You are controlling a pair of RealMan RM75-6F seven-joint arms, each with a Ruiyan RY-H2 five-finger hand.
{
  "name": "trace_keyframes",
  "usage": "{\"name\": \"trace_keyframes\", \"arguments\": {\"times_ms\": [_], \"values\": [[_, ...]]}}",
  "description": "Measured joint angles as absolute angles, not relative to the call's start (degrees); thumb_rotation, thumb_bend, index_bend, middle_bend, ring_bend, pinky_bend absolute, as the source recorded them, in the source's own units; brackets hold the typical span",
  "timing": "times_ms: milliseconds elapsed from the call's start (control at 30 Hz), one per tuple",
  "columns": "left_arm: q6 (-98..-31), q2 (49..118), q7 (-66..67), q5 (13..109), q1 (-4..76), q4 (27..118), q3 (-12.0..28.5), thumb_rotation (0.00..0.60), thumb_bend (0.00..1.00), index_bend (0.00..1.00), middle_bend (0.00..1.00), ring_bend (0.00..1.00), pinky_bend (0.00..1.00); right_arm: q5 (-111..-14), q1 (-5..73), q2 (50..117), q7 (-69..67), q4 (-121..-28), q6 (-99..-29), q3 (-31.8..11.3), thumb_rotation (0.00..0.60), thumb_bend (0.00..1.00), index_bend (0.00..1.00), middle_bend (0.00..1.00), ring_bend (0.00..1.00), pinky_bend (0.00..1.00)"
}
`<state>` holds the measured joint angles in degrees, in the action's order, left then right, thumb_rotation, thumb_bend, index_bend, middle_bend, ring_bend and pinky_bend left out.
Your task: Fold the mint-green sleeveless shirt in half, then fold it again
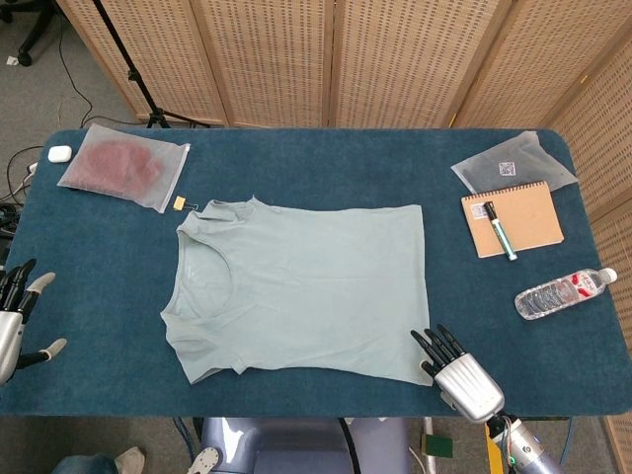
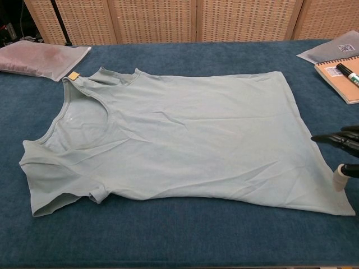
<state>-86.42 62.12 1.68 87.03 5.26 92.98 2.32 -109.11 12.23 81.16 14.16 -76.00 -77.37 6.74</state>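
Note:
The mint-green sleeveless shirt (image 1: 301, 288) (image 2: 185, 140) lies flat on the blue table, neck to the left and hem to the right. My right hand (image 1: 457, 373) (image 2: 341, 151) hovers over the shirt's near right hem corner, fingers spread and holding nothing. At the table's left edge my left hand (image 1: 14, 321) stays clear of the shirt, fingers apart and empty. The chest view does not show the left hand.
A clear bag with a dark red item (image 1: 123, 166) lies at the back left. A second clear bag (image 1: 513, 163), a brown notebook (image 1: 512, 218) with a marker (image 1: 499, 230) and a lying water bottle (image 1: 564, 292) occupy the right side. A folding screen stands behind the table.

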Motion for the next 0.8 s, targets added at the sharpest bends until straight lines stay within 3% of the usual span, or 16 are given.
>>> {"name": "trace_keyframes", "arguments": {"times_ms": [800], "values": [[-85.76,62.05,1.68,86.57,5.45,93.07,2.40,0.600,0.00,0.00,0.00,0.00,0.00,-106.97,13.05,82.82,16.10,-74.90,-76.62,6.99,0.600,0.26,0.44,0.00,0.00,0.00]]}}
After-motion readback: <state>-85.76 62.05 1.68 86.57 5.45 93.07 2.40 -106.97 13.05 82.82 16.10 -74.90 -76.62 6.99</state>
